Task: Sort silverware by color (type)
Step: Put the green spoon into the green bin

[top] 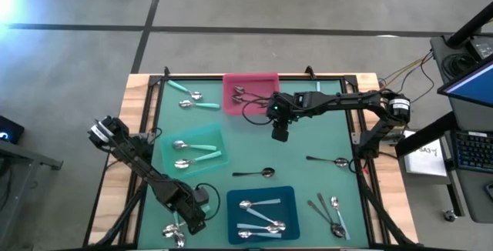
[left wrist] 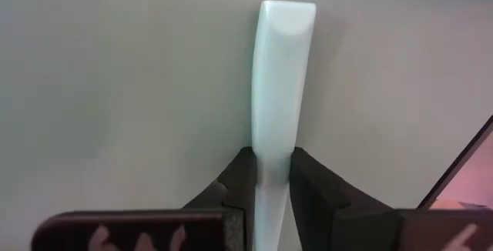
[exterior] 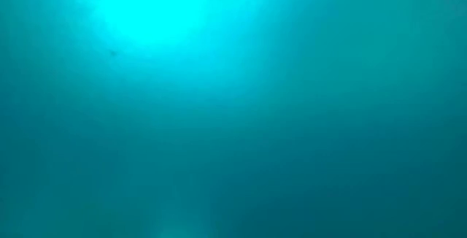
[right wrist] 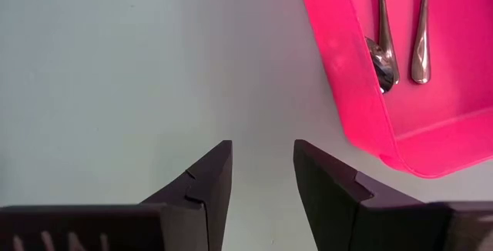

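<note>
Left jaws clamped on pale spoon handle [left wrist: 281,89], right jaws apart beside pink tray [right wrist: 362,74]

Landmark is the blue tray [top: 262,213] at the near edge: the left gripper [top: 182,222] sits low just beside its left wall, fingers pinched on a pale spoon handle [left wrist: 277,89], with spoons [top: 174,234] packed under it, so little room there. Open mat [top: 323,135] lies above-right of the tray, broken only by one dark spoon [top: 256,173] and another [top: 328,160] farther right. Right gripper [top: 280,133] hangs over mid-mat, beside the pink tray [top: 250,92], jaws apart, bare mat between them.
</note>
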You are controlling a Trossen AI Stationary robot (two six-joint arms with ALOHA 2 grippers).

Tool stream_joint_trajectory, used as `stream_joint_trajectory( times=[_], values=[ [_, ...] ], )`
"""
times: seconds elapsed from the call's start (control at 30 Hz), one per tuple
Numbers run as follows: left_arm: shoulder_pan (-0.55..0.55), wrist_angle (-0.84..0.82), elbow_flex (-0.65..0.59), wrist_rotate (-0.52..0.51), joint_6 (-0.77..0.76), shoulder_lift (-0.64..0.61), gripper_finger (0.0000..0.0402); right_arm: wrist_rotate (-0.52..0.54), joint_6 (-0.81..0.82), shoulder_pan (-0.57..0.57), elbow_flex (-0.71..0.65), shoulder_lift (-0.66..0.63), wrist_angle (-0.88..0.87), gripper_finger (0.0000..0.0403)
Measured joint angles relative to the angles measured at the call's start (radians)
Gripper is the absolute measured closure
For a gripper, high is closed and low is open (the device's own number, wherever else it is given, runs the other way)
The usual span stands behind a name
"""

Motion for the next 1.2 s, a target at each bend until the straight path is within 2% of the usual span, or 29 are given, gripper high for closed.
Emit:
stream_joint_trajectory(
  times=[0.3,0.43,0.83,1.2],
  values=[
    [0.000,-0.014,0.014,-0.001,-0.017,-0.017,0.0363,0.000,0.000,0.000,0.000,0.000,0.000,0.0271],
    [0.002,-0.039,0.027,-0.046,-0.005,-0.034,0.0363,0.000,0.000,0.000,0.000,0.000,0.000,0.0271],
    [0.001,-0.036,0.029,-0.295,0.159,-0.117,0.0363,0.000,0.000,0.000,0.000,0.000,0.000,0.0271],
    [-0.017,-0.035,0.029,-0.651,0.334,-0.185,0.0363,0.000,0.000,0.000,0.000,0.000,0.000,0.0271]
  ],
)
